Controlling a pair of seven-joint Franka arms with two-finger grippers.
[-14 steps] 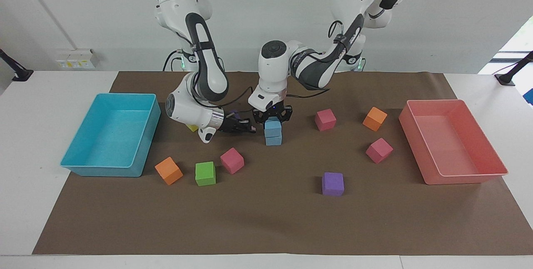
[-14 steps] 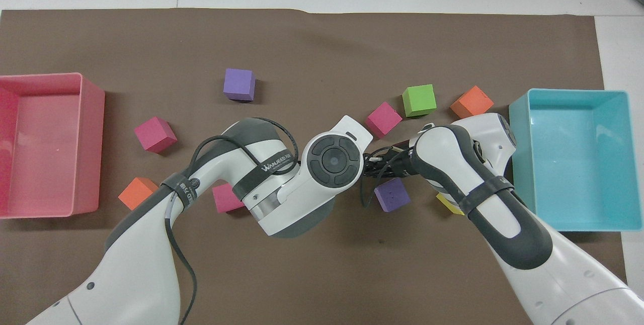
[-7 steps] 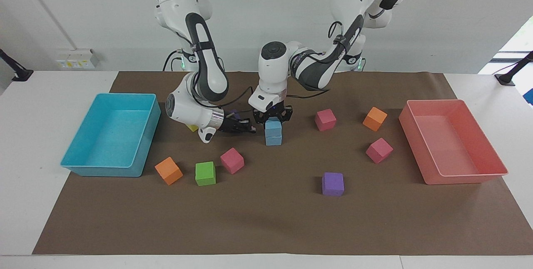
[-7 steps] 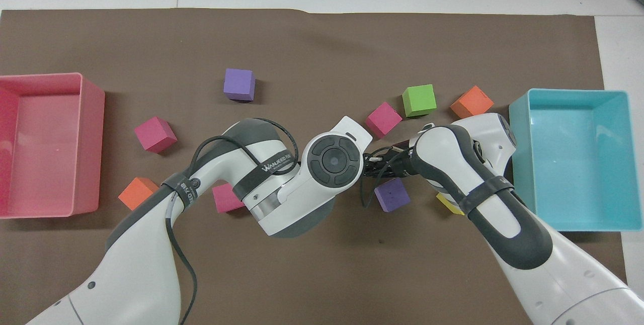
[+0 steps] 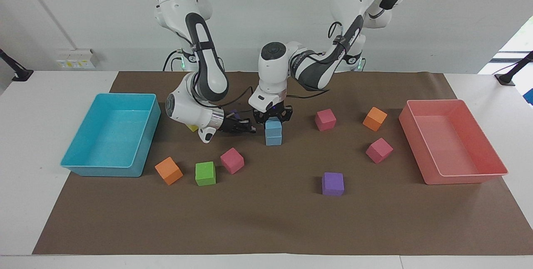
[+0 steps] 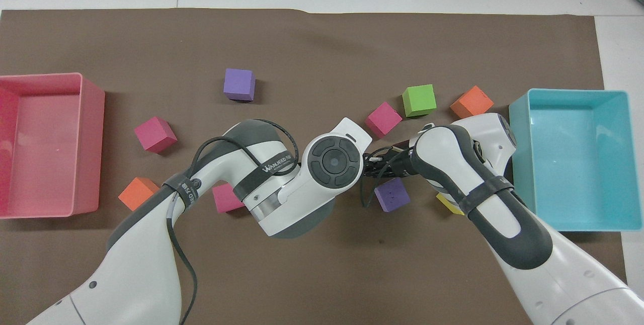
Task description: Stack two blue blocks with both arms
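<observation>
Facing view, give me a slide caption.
Left gripper sits at the top of two stacked blue blocks; right gripper waits beside them.

Only one legible word: "WANJEED", in white capitals along the black band [image 6: 269, 164] wrapped around the forearm of the left arm [image 6: 146, 244], seen from overhead. Directly after it on the same band, a few smaller white marks, too fine to make out. On the thinner cable strap [image 6: 182, 189] lower down that arm, a short run of white characters, not readable. From the facing view, white lettering on the strap [image 5: 342, 48] of that arm, likewise illegible. On the wall sockets [image 5: 75, 58], yellow stickers, unreadable too.
</observation>
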